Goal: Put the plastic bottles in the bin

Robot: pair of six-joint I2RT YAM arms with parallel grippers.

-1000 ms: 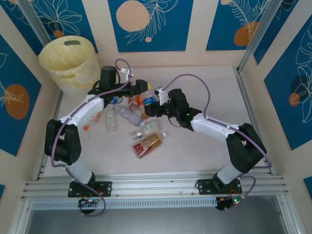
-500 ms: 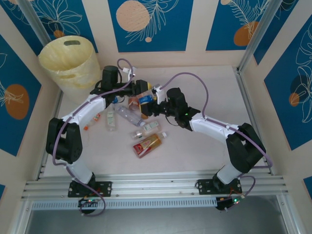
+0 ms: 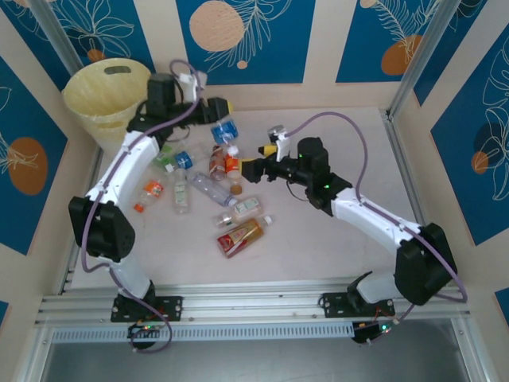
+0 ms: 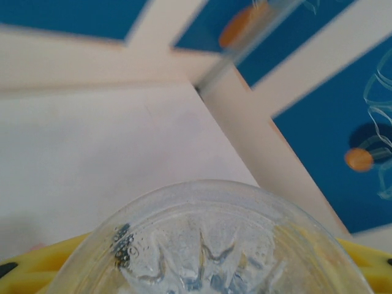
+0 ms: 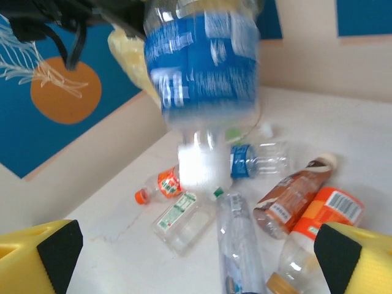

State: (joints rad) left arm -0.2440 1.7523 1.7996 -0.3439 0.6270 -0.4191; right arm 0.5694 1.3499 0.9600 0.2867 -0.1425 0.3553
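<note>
Clear plastic with a blue wrap: the blue-labelled bottle (image 3: 225,130) hangs cap-down from my left gripper (image 3: 218,107), which is clenched on its base end, up in the air just right of the bin (image 3: 111,111). My right gripper (image 3: 258,159) stands released beside the other plastic bottles (image 3: 213,189) on the table (image 3: 334,247). My worry is the hold: it grips the ribbed base alone, so a fast swing could shake the bottle loose, or the dangling neck could clip the rim.
</note>
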